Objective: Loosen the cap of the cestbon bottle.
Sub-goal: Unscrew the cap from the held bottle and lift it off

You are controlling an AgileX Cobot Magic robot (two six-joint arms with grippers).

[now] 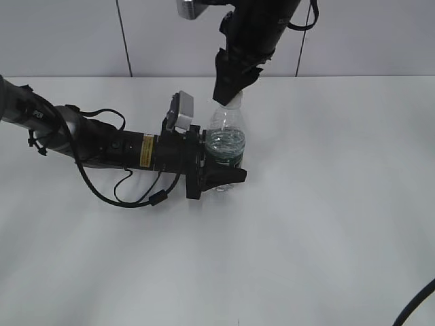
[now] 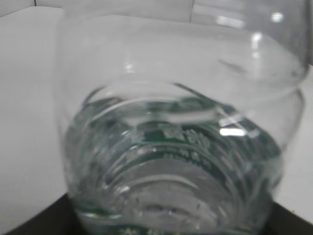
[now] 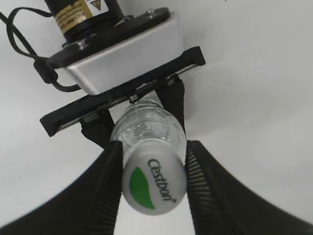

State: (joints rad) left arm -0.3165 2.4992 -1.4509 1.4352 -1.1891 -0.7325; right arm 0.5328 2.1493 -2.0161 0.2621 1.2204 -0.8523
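Exterior view: left fingers (image 1: 228,173) clamp the cestbon bottle (image 1: 225,142) low; right fingers (image 3: 113,161) pinch the cap (image 3: 153,182) from above.

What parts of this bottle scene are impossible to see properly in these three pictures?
- Exterior view: the cap is covered by the right gripper.
- Left wrist view: the cestbon bottle fills the frame, blurred; its label is unreadable, its top is cut off, and the left gripper's fingers are barely seen.
- Right wrist view: the cap hides the bottle's neck; whether the thread has loosened cannot be told.
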